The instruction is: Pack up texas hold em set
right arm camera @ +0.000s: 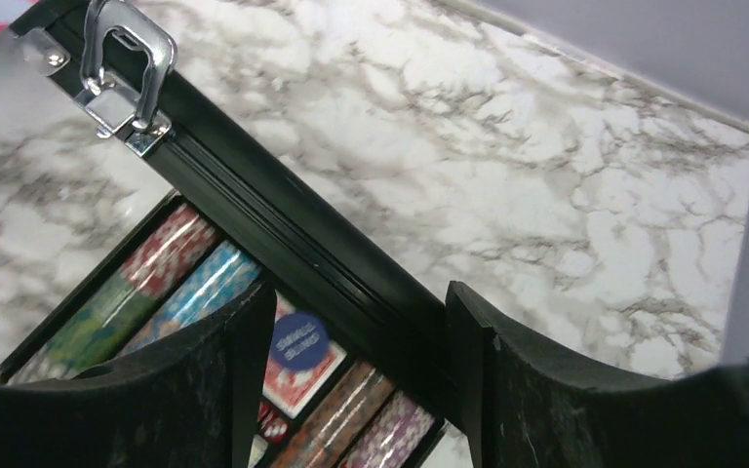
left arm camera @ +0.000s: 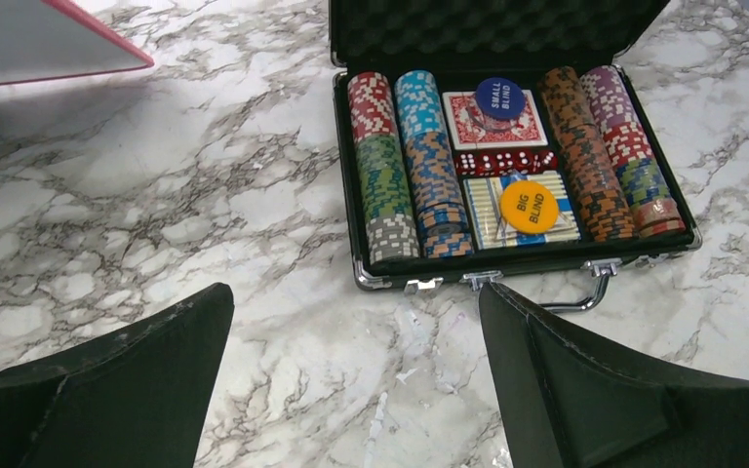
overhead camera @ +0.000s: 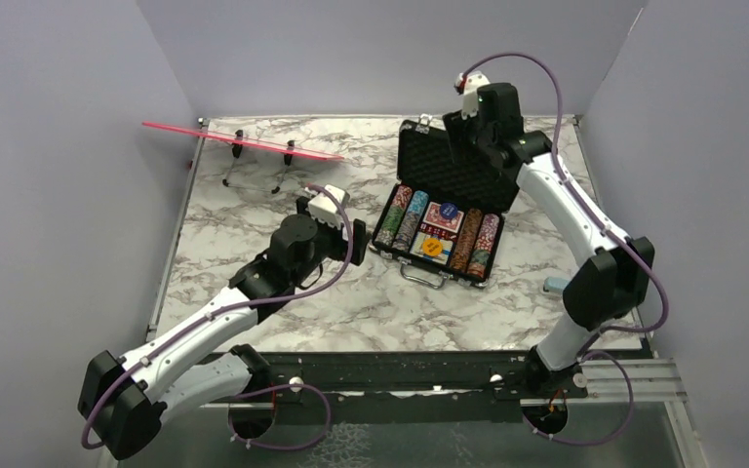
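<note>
From above, the black briefcase [overhead camera: 446, 164] lies open on the right half of the marble tabletop [overhead camera: 254, 234], its foam lid standing up toward the far edge. The left gripper [overhead camera: 336, 216] hovers just beside the left side of the case. The right gripper [overhead camera: 473, 132] is at the top rim of the lid. In the left wrist view, the left gripper [left arm camera: 356, 297] is spread wide and holds nothing, and the case lies just beyond its fingers. Inside the case are ribbed rows of multicoloured chips [left arm camera: 390, 166], a red card deck [left arm camera: 468, 122], a round blue button [left arm camera: 496, 96] and a round orange button [left arm camera: 529, 205]. A metal handle [left arm camera: 585, 297] is on the near wall. In the right wrist view, the jaws of the right gripper [right arm camera: 356, 292] stand apart on both sides of the lid rim [right arm camera: 283, 234]. They do not clamp it, because a gap shows on one side. A shiny metal latch [right arm camera: 127, 68] sits on that rim.
</note>
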Robot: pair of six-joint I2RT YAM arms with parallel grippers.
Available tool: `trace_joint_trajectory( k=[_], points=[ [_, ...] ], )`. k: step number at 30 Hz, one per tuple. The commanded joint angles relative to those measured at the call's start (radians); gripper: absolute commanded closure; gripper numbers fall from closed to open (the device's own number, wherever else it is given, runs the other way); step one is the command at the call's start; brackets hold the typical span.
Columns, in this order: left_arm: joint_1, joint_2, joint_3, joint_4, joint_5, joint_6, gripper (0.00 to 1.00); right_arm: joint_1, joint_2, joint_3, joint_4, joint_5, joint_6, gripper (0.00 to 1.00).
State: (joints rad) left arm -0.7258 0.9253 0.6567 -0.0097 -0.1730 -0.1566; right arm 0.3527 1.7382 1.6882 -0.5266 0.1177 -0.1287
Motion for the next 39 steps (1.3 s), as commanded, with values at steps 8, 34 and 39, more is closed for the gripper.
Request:
trace_joint_trajectory(
  k=[8,34,39],
  points=[
    [0.007,0.2,0.177,0.04,-0.001,-0.036,0.01,0.159,-0.362,-0.369,-0.224,-0.251,0.194,0.37],
    [0.054,0.515,0.231,-0.134,0.223,-0.389,0.54,0.274,-0.224,-0.618,-0.088,-0.056,0.444,0.57],
    [0.054,0.57,0.24,-0.127,0.285,-0.39,0.55,0.29,-0.166,-0.653,-0.089,-0.104,0.445,0.57]
  ],
)
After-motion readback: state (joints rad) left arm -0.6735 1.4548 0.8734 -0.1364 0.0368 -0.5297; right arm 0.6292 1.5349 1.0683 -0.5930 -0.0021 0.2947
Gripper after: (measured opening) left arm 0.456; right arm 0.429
